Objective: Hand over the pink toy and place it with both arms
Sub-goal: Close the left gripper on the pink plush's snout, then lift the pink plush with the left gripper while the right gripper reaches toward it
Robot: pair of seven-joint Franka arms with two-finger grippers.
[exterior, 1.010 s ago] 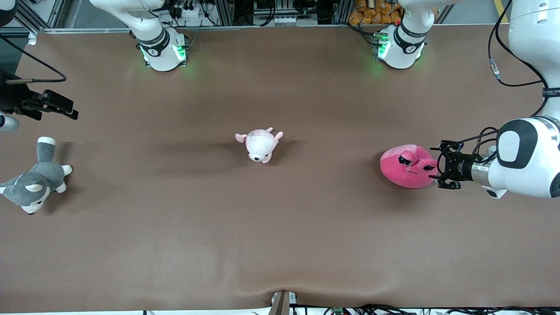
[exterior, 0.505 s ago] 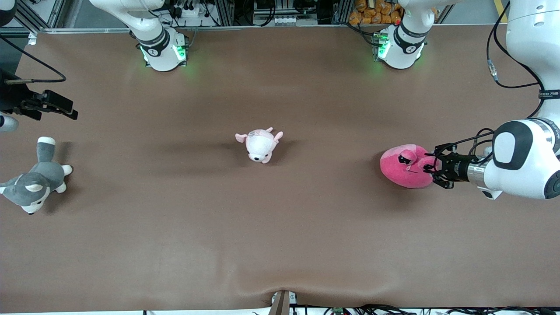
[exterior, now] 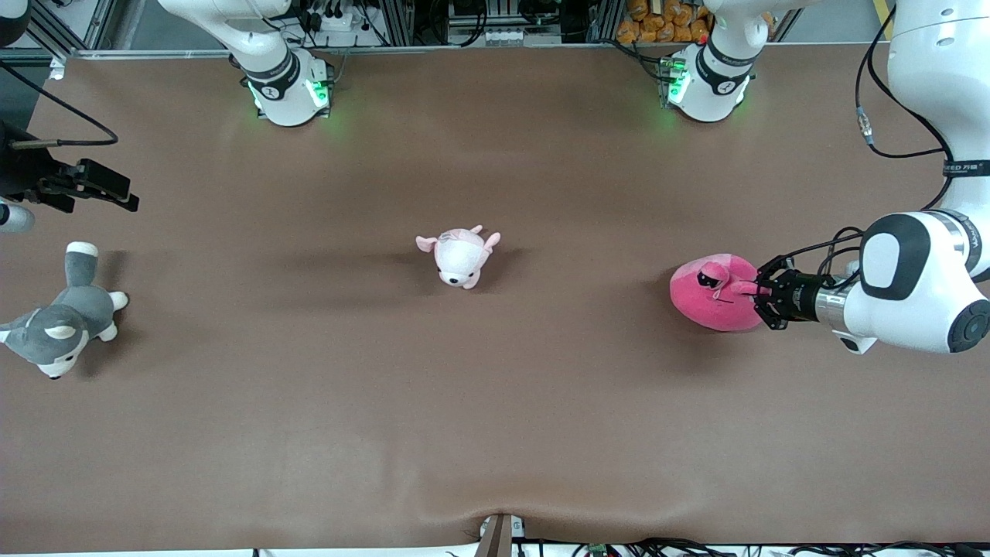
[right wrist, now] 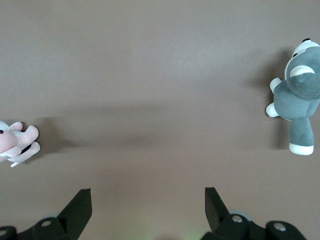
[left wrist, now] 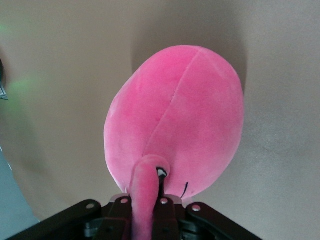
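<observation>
High front camera faces the arms; wrist cameras look tableward.

Pink toy (exterior: 711,298) toward left arm's table end; small plush (exterior: 459,256) mid-table; husky (exterior: 62,317) toward right arm's end.

My left gripper (exterior: 762,303) was right up against the pink toy (exterior: 711,297), pinching one eye stalk, toward my left arm's end from the pale plush (exterior: 459,257).

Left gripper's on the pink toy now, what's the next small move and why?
Probably lift it. The left gripper looks shut on an eye stalk of the pink toy, which lies on the table. The right gripper waits open.
</observation>
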